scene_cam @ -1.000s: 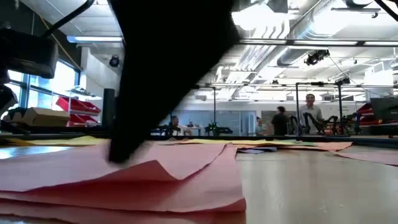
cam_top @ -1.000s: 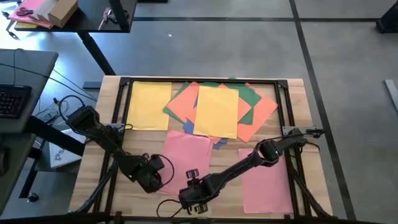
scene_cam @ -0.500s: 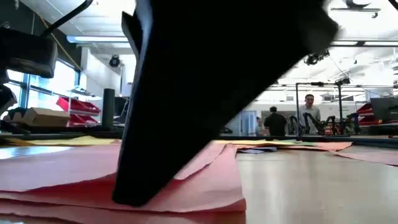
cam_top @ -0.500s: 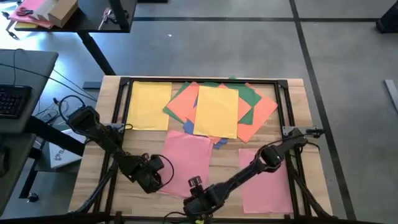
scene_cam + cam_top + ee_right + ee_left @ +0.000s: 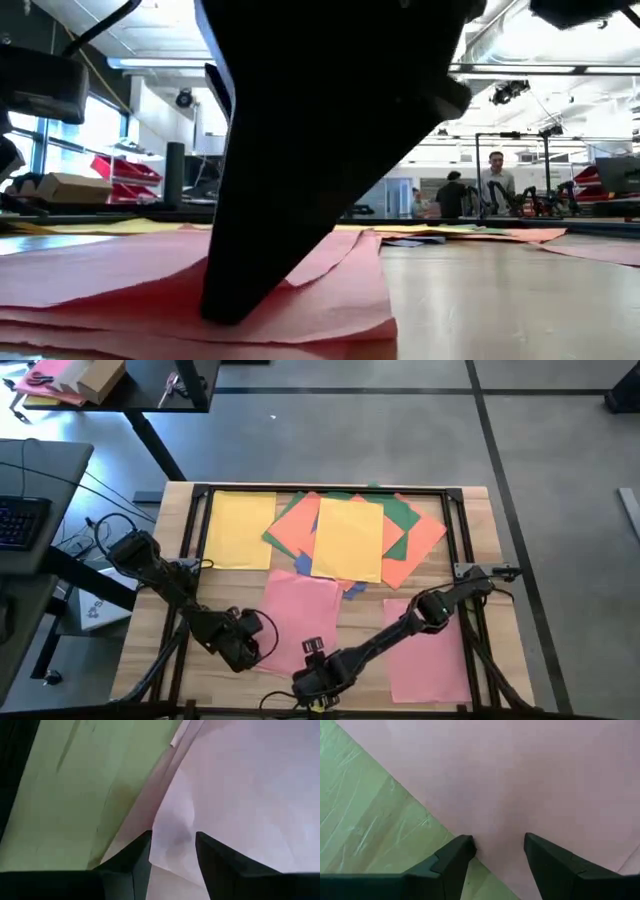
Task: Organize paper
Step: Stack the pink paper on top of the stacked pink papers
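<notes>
both grippers, left (image 5: pixel 497 851) and right (image 5: pixel 172 845), fingers spread, straddle the pink paper (image 5: pixel 300 615) edges; next they must pinch and lift.

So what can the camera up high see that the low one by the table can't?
Only the high view shows the whole layout: the yellow sheet lying alone, the fanned orange, green and yellow pile, a second pink sheet, and both the left gripper and right gripper.

Only the low view shows the room beyond, with people standing far off.

Both show the pink paper near the table's front edge, with a dark gripper down on it.
</notes>
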